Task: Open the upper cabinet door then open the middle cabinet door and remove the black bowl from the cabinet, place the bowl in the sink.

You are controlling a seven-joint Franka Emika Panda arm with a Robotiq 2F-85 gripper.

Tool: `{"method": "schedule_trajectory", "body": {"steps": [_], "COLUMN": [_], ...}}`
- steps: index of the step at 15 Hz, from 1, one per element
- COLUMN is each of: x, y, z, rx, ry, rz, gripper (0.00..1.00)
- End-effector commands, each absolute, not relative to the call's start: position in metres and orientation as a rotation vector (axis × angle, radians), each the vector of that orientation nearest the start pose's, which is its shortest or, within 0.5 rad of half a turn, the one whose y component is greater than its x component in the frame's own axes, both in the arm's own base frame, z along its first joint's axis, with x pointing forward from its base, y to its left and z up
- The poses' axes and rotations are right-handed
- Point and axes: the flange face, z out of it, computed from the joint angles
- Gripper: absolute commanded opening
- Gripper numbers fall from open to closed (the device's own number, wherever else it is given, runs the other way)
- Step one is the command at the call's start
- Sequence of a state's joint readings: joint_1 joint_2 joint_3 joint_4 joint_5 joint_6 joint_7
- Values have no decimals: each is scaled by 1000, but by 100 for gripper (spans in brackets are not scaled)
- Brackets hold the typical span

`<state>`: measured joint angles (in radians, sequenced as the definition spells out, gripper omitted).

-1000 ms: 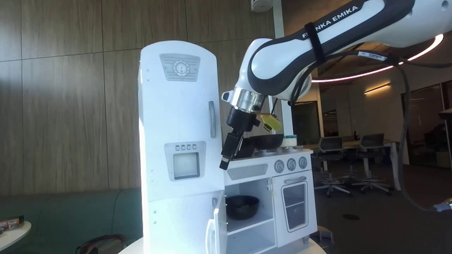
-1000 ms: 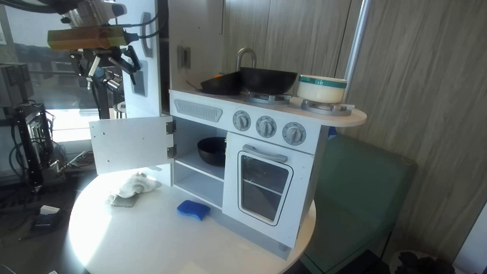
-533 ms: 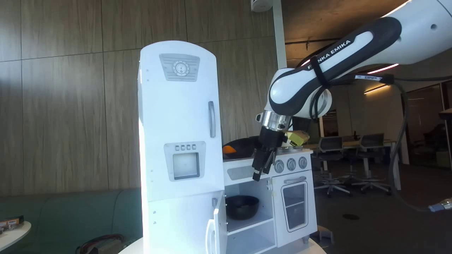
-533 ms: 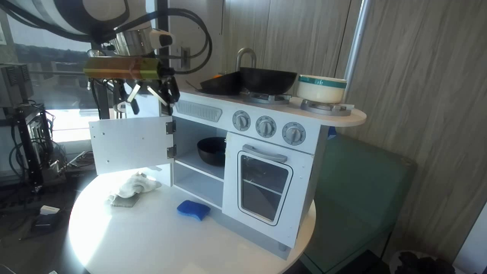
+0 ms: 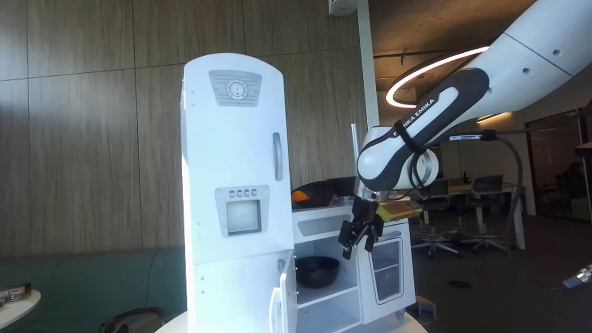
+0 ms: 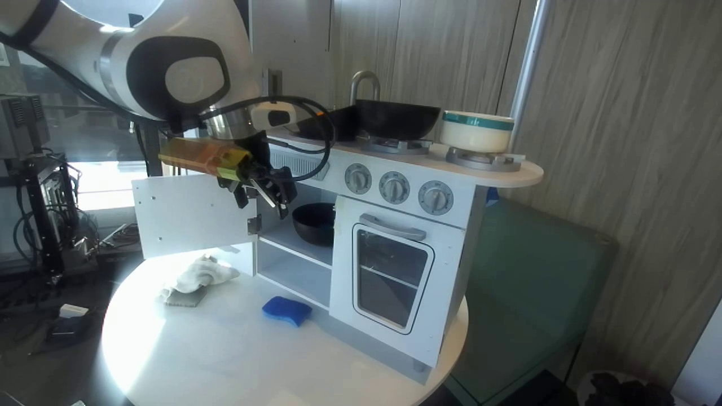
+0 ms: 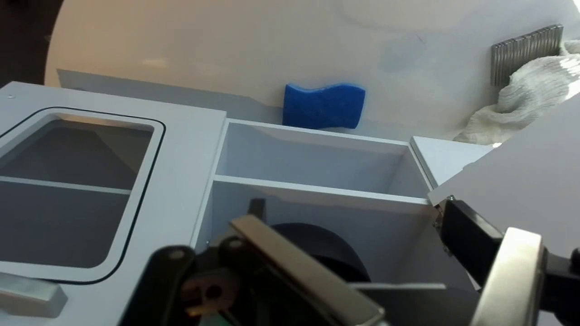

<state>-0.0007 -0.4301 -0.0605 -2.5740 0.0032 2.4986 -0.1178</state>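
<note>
A plain black bowl (image 5: 318, 274) sits upright on the upper shelf (image 6: 285, 239) of a white toy kitchen (image 6: 337, 186), its round rim level and its inside dark. In an exterior view the oven door (image 6: 392, 276) covers part of it on the right, and the middle cabinet door (image 6: 194, 217), a flat white panel on a dark hinge (image 6: 254, 225), stands swung out to the left; the wrist view shows only a dark curve of the bowl. Rising at left in an exterior view is the upper cabinet door (image 5: 236, 157), tall and pale, with a rounded top, a grey emblem (image 5: 237, 89) and a grey handle (image 5: 277, 156).

The tool (image 6: 262, 209) hangs before the toy kitchen, near the bowl, and in both exterior views a gap shows between the two. Its black fingers (image 7: 471, 226) stand spread wide, released and empty; whether either brushes the middle cabinet door cannot be told. The robot arm (image 5: 425, 115) reaches down from the right in an exterior view. Nearer, a blue sponge (image 6: 286, 310) lies flat on the round white counter (image 6: 237, 355), with a crumpled white cloth (image 6: 202, 273) to its left in an exterior view.
</note>
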Motion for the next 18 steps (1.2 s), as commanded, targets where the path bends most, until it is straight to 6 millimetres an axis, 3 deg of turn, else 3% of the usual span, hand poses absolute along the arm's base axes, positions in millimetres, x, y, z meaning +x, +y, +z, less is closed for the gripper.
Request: {"method": "schedule_trajectory", "body": {"steps": [1,5,8,11,13,15,18], "x": [430,425,402,396,408,408,426], "y": [-26,-23,-9,-2,-2,-4,-18], "z": [445,441,417,390,381,374,368], "rx": [-3096,-3053,-2896,-2796,-2742,-2686,-2613], "ry": [-73,-14,145,341,482,610,823], "rz": [-552,-556,-626,-672,-688,-738,-794], "gripper": [100,100,100,100,100,100,100]}}
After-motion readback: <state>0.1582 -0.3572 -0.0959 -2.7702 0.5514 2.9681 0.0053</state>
